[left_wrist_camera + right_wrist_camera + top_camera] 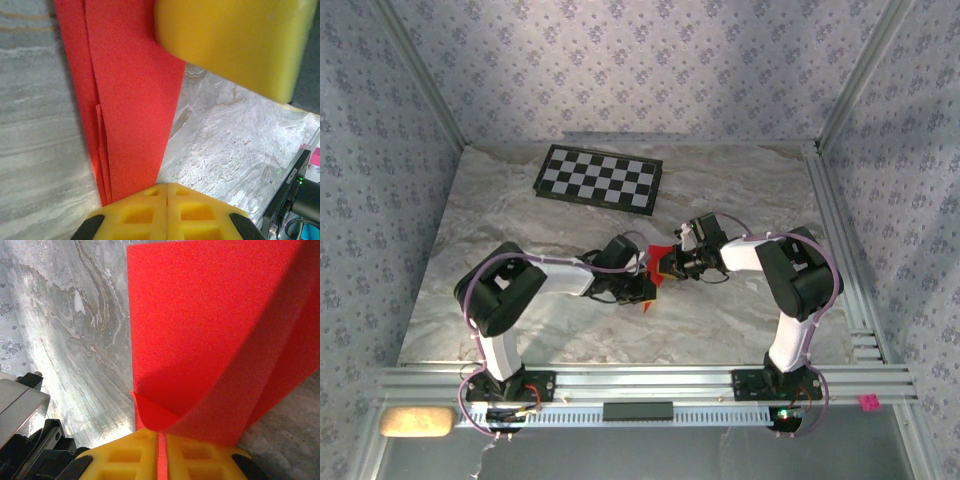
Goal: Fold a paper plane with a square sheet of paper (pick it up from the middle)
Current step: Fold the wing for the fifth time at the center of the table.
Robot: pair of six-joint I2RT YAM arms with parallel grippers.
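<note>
The red square sheet of paper [660, 257] is folded into a narrow, layered, pointed shape and lies on the marble table between both arms. My right gripper [672, 266] is shut on it. In the right wrist view a red strip runs between its yellow jaws [161, 441], and the paper [210, 330] rises and curls in front of them. My left gripper [646, 290] is shut at the paper's lower tip. In the left wrist view its yellow jaws [167, 192] meet with no red between them, and the folded layers [130, 100] pass under their left side. A yellow finger [235, 40] of the right gripper is at the paper's right edge.
A black-and-white checkerboard [600, 178] lies flat at the back of the table, left of centre. Patterned walls close the back and sides. An aluminium rail [640, 385] runs along the near edge and carries both arm bases.
</note>
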